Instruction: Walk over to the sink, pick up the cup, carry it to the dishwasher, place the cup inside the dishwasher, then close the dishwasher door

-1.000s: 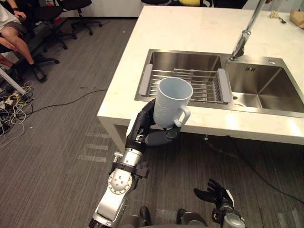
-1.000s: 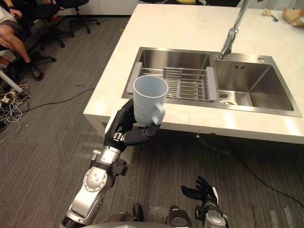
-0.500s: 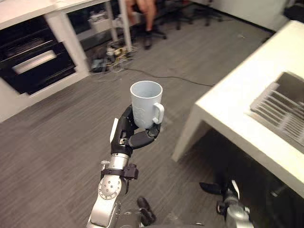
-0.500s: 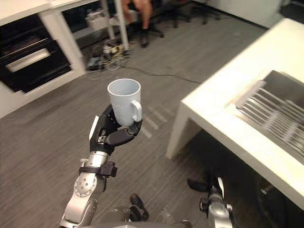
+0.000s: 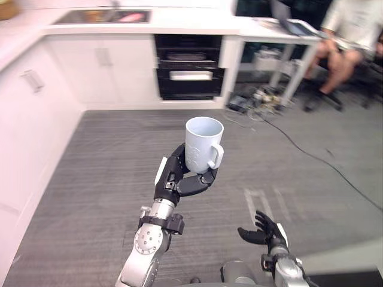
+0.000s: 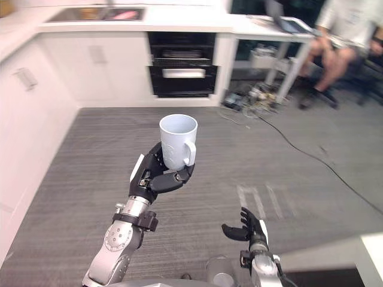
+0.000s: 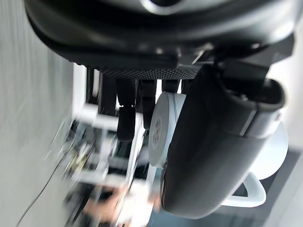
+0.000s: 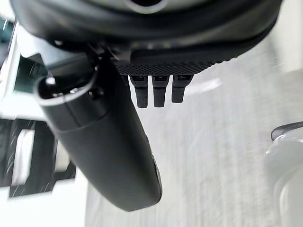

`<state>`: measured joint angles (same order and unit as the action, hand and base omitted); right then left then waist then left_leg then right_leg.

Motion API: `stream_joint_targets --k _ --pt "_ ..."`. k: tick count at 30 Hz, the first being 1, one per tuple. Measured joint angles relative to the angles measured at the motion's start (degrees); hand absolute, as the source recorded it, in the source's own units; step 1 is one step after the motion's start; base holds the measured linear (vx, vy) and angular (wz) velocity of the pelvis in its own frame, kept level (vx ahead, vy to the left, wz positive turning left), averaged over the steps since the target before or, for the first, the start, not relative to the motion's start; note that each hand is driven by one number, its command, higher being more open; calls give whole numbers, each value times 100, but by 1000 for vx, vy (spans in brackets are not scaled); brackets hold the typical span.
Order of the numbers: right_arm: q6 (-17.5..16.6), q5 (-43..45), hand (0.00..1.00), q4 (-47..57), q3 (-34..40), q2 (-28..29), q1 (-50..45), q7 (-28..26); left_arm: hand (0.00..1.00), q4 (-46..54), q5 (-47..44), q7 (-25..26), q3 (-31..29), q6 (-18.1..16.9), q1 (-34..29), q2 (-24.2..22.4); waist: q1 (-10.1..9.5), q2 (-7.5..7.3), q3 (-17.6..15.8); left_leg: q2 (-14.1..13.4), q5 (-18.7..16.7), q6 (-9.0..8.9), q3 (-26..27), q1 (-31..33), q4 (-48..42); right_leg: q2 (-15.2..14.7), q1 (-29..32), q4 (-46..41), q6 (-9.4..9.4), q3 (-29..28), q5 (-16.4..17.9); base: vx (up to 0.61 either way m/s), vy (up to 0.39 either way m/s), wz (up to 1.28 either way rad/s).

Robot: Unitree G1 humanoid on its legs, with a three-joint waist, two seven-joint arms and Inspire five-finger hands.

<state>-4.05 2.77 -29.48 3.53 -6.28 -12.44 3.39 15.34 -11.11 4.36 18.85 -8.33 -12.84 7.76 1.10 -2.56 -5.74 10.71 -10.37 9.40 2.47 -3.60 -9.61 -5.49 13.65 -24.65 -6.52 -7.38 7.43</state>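
The pale blue ceramic cup [image 5: 202, 143] stood upright in the left hand [image 5: 179, 179], whose fingers and thumb were curled round its lower wall, probably so that it would travel level toward the black built-in appliance [image 5: 188, 66] under the white counter [image 5: 191, 24], which I take for the dishwasher. The right hand [image 5: 263, 234] hung well above the floor, fingers relaxed and spread. The left wrist view showed the thumb lying beside the cup's handle [image 7: 248, 194]; the eye views showed the empty mouth facing up.

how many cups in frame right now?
1. The cup is upright in the left hand, fingers curled round it, over the grey floor. Right hand holds nothing. The far counter is too distant to rule out more.
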Motion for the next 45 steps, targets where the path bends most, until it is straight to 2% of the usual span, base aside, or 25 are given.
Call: stream_joint_targets --k 2,5,6,16,19,21,24,25,27,28,29,30,32,33,34,35,37,38,39,40,41,42,43,44,45 --pt "-42 -9 90 122 1 -19 242 -69 30 -11 -25 -6 -67 -17 -65 4 -106 94 53 -237 -70 -128 12 62 25 178 -218 703 30 -21 -156 254 -88 -14" --pt "-92 -18 90 135 2 -56 360 -109 30 -222 -25 -78 -81 -8 -75 5 -77 123 116 -599 -262 -474 244 35 -121 514 -670 1564 200 -82 -530 189 -67 -35" --pt "-48 -242 90 -288 -163 -286 65 -173 30 -451 -16 -334 173 38 30 5 131 -3 202 -1410 -318 -988 615 575 -646 524 -1175 2428 307 -213 -1072 93 -25 -20" --pt "-35 -230 90 -412 -149 -243 -112 -77 30 -599 -27 -304 165 42 117 -50 171 -2 202 -1489 -287 -1011 871 501 -626 492 -1345 2675 322 -120 -1170 0 -1 1" --pt "9 -207 90 -580 -141 -190 -162 -6 30 -830 -148 -183 75 47 157 -235 158 1 203 -1625 -262 -1053 1169 477 -654 413 -1336 2586 409 461 -1024 -16 -38 19" --pt "34 -188 90 -594 -138 -90 -121 88 30 -942 -257 -78 -116 51 154 -224 128 5 190 -1790 -317 -1134 1395 569 -848 320 -1244 2407 455 1122 -941 -25 -63 8" --pt "82 -186 90 -593 -90 -69 70 231 30 -943 -363 63 -339 54 136 -271 109 8 61 -1899 -407 -1163 1445 646 -1040 325 -1187 2171 411 1253 -758 -15 -43 16" --pt "85 -191 90 -572 -11 -85 219 305 30 -912 -366 79 -518 53 94 -364 46 29 52 -1902 -559 -1113 1446 775 -1208 284 -928 1719 390 1265 -520 -9 64 4" --pt "85 -194 90 -521 67 -122 343 372 30 -795 -401 119 -628 52 51 -420 -23 -7 16 -1758 -791 -933 1406 928 -1455 46 -497 796 316 1348 -21 13 101 15" --pt "85 -199 90 -500 74 -146 344 383 30 -774 -415 141 -624 53 30 -420 -24 -22 4 -1671 -877 -913 1364 939 -1524 -90 -409 486 298 1405 153 66 102 45" --pt "85 -206 90 -481 74 -209 340 404 30 -690 -459 186 -615 54 -69 -424 8 -50 -40 -1462 -1003 -834 1211 890 -1610 -360 -298 -203 341 1464 422 112 129 55" --pt "87 -221 90 -472 73 -269 342 411 30 -576 -466 205 -612 56 -159 -449 6 -49 -120 -1271 -1142 -673 1132 773 -1660 -585 -75 -1004 406 1433 500 133 142 52" --pt "110 -228 90 -476 35 -234 315 390 30 -476 -463 229 -601 53 -212 -391 22 -42 -194 -1095 -1194 -551 985 537 -1594 -706 324 -2043 597 1167 468 195 142 49" --pt "123 -228 90 -477 -3 -160 268 358 30 -453 -462 244 -603 50 -212 -345 29 12 -246 -1042 -1264 -507 843 347 -1547 -594 436 -2236 483 1094 708 306 99 67" --pt "128 -227 90 -474 -6 -79 277 342 30 -437 -463 264 -604 35 -206 -333 53 9 -261 -982 -1328 -455 727 204 -1442 -468 597 -2141 481 1153 826 302 40 58" --pt "127 -227 90 -471 -6 -68 291 337 30 -438 -463 264 -594 34 -201 -339 74 11 -268 -956 -1360 -434 640 132 -1391 -403 679 -2018 480 1189 826 328 10 65" --pt "128 -224 90 -452 13 -77 296 334 30 -453 -463 253 -451 34 -174 -290 252 93 -321 -957 -1405 -442 282 -186 -1098 25 969 -907 305 1199 582 405 -26 80" --pt "128 -224 90 -426 22 -88 293 334 30 -460 -464 245 -415 34 -142 -284 298 72 -329 -956 -1385 -516 185 -260 -1036 116 1031 -519 294 1134 402 490 -77 93" --pt "128 -224 90 -327 98 -115 260 339 30 -543 -463 238 -307 36 -9 -284 335 79 -383 -953 -1421 -623 -28 -459 -932 334 1087 214 324 926 -241 556 -124 79" --pt "129 -223 90 -305 123 -148 247 342 30 -613 -463 235 -249 36 48 -292 382 105 -379 -958 -1445 -685 -148 -529 -874 418 1030 504 298 786 -661 701 -177 108" --pt "129 -224 90 -248 126 -263 225 345 30 -753 -460 224 -119 40 171 -312 486 199 -380 -997 -1493 -796 -395 -672 -786 488 874 617 456 557 -1443 694 -175 79" --pt "144 -225 90 -183 149 -393 286 348 30 -867 -460 203 -3 62 333 -385 437 434 -447 -1148 -1398 -975 -457 -760 -744 534 901 244 528 670 -1105 564 -143 69" --pt "157 -224 90 -122 180 -396 298 347 30 -914 -460 181 62 78 399 -393 429 469 -453 -1162 -1280 -1091 -452 -809 -764 489 909 44 550 761 -936 544 -149 57" --pt "196 -224 90 55 200 -375 235 344 30 -994 -460 168 195 137 471 -449 464 474 -451 -1178 -972 -1321 -423 -833 -1062 361 696 -148 584 949 -598 541 -166 85" --pt "200 -224 90 339 199 -347 18 333 30 -1031 -460 155 311 154 464 -545 487 485 -458 -1267 -611 -1693 -180 -676 -1881 277 280 -120 640 1198 -409 626 -203 104"
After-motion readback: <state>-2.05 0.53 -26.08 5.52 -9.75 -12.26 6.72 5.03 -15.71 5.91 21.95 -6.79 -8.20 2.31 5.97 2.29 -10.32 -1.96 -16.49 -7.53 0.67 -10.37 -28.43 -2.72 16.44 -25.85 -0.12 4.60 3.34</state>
